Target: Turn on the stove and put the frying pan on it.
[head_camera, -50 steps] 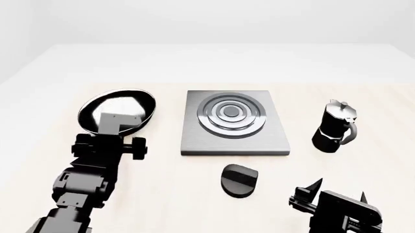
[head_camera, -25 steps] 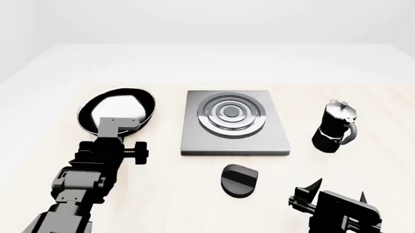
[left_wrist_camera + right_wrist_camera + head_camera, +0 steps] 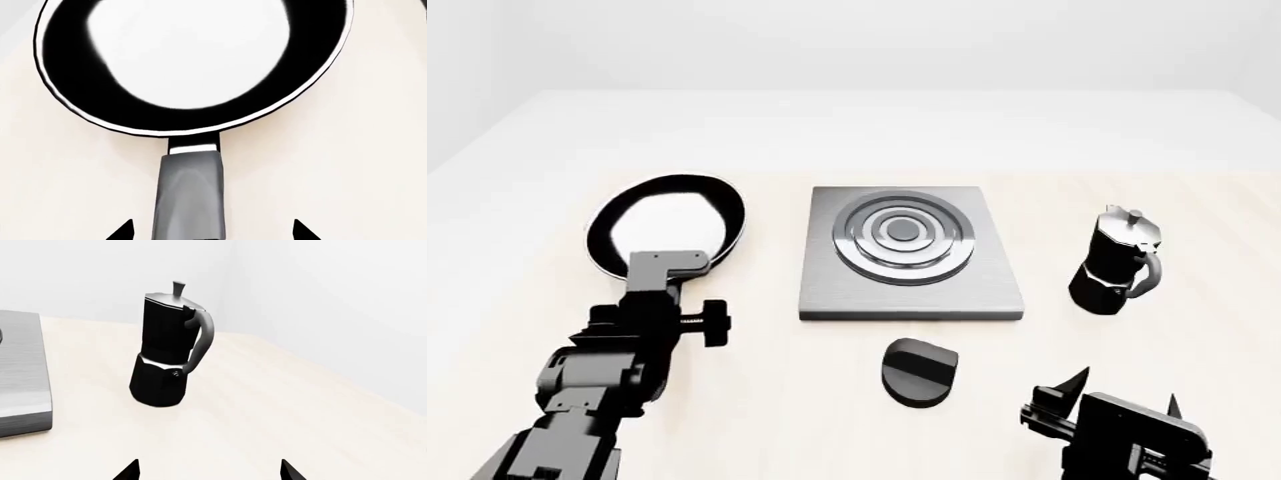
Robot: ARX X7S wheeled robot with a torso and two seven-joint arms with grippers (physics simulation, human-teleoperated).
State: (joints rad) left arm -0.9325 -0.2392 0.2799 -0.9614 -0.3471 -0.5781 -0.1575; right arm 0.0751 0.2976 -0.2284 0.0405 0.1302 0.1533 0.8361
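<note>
The frying pan (image 3: 667,222) lies on the table left of the stove (image 3: 908,250), its long grey handle (image 3: 190,195) pointing toward me. My left gripper (image 3: 667,268) hovers over the handle, hiding it in the head view. In the left wrist view the left gripper (image 3: 210,232) is open, its jaws standing either side of the handle with gaps. The black round knob (image 3: 920,371) sits in front of the stove. My right gripper (image 3: 1125,392) is open and empty at the front right, also seen in the right wrist view (image 3: 209,472).
A black moka pot (image 3: 1117,262) with a silver lid stands right of the stove, also in the right wrist view (image 3: 170,347), where the stove's edge (image 3: 23,375) shows. The light table (image 3: 854,130) stretches back behind the objects.
My left gripper has drawn back from over the pan's bowl to over its handle. The pan has shifted slightly toward the back; the stove, the knob and my right arm have not moved.
</note>
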